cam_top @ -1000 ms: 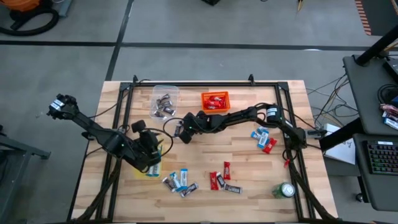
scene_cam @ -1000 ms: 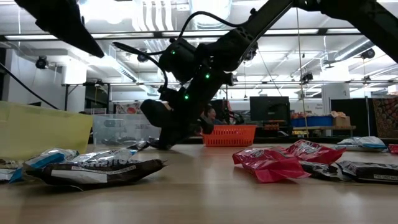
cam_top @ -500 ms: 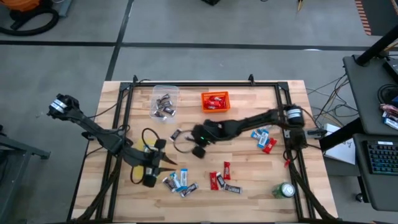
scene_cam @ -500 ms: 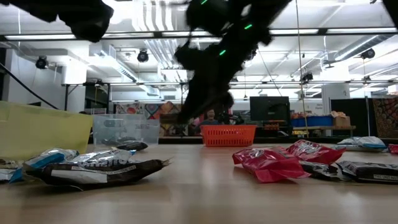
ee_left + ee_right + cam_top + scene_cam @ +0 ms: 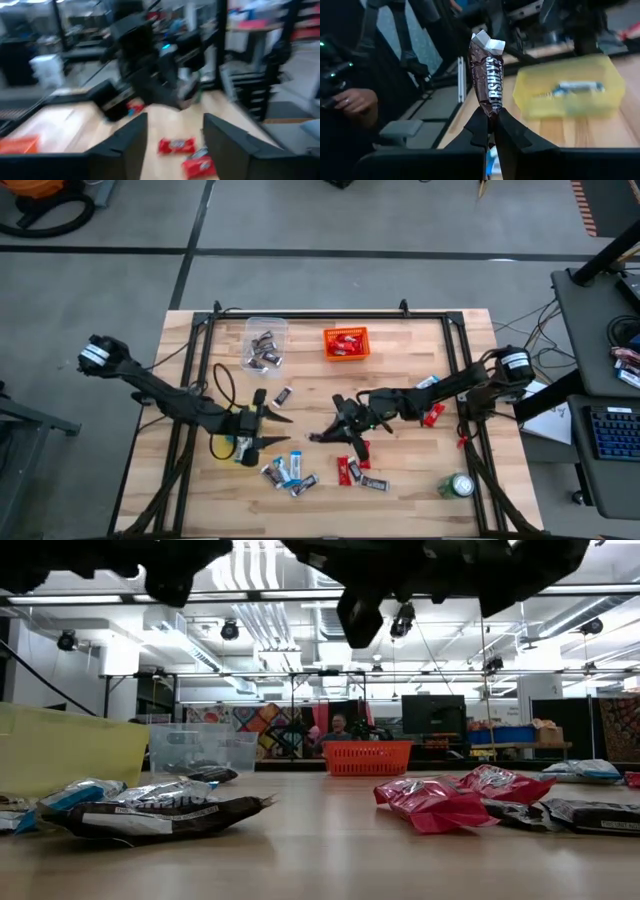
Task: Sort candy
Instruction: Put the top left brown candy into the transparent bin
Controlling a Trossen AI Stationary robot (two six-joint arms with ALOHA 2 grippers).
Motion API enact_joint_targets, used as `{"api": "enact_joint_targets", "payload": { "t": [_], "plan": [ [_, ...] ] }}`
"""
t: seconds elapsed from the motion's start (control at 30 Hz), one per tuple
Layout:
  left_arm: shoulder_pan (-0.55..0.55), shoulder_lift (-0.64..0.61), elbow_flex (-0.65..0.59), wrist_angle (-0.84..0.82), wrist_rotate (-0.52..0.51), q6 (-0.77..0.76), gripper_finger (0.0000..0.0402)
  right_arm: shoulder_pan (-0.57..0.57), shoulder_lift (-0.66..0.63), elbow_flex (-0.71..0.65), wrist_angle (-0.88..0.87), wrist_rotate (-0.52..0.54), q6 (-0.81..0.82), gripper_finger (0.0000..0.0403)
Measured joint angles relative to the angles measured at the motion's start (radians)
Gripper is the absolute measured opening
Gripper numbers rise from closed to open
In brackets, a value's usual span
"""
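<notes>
A dark brown Hershey's bar (image 5: 488, 80) has just been lifted off the worktop (image 5: 400, 480) and is pinched by the right gripper (image 5: 318, 436) above its middle, while the left gripper (image 5: 283, 431), fingers spread, is still over the yellow bin (image 5: 226, 450), so the clear bin (image 5: 265, 343) is judged next.

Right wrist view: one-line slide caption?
Right gripper shut on a dark brown candy bar, held upright, with the yellow bin holding one blue-and-white bar beyond it.

Both hands sit mid-table, the left hand (image 5: 272, 428) left of the right hand (image 5: 322, 435), candy (image 5: 290, 473) in front.
</notes>
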State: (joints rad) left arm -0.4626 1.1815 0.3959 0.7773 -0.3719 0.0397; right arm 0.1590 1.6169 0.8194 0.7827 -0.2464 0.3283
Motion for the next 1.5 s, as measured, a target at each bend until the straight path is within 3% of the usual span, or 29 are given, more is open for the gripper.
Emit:
{"api": "enact_joint_targets", "payload": {
  "t": [0.1, 0.27, 0.43, 0.6, 0.73, 0.9, 1.17, 1.3, 1.5],
  "plan": [
    [0.024, 0.053, 0.017, 0.078, 0.098, 0.043, 0.0211, 0.000, 0.003, 0.004, 0.004, 0.002, -0.027, 0.0009],
    [0.060, 0.175, 0.067, 0.168, 0.120, 0.071, 0.0236, 0.000, 0.003, 0.025, 0.002, -0.007, -0.048, 0.0009],
    [0.093, 0.270, 0.133, 0.198, 0.126, 0.059, 0.0234, 0.001, 0.003, 0.030, 0.002, -0.023, -0.052, 0.0009],
    [0.103, 0.330, 0.171, 0.254, 0.283, 0.078, 0.0231, 0.000, 0.003, 0.030, -0.005, -0.023, -0.053, 0.0009],
    [0.106, 0.345, 0.183, 0.256, 0.293, 0.083, 0.0224, 0.003, 0.003, 0.030, -0.008, -0.026, -0.055, 0.0009],
    [0.116, 0.342, 0.175, 0.262, 0.277, 0.077, 0.0169, 0.007, 0.003, 0.030, -0.010, -0.023, -0.064, 0.0009],
    [0.147, 0.338, 0.174, 0.258, 0.262, 0.024, 0.0020, 0.009, 0.003, 0.029, -0.012, -0.014, -0.054, 0.0009],
    [0.155, 0.328, 0.172, 0.250, 0.251, -0.006, 0.0016, 0.009, 0.001, 0.029, -0.023, 0.055, 0.005, 0.0023],
    [0.158, 0.278, 0.172, 0.190, 0.123, -0.005, 0.0011, 0.004, -0.025, 0.029, -0.037, 0.103, 0.012, 0.0095]
  ]
}}
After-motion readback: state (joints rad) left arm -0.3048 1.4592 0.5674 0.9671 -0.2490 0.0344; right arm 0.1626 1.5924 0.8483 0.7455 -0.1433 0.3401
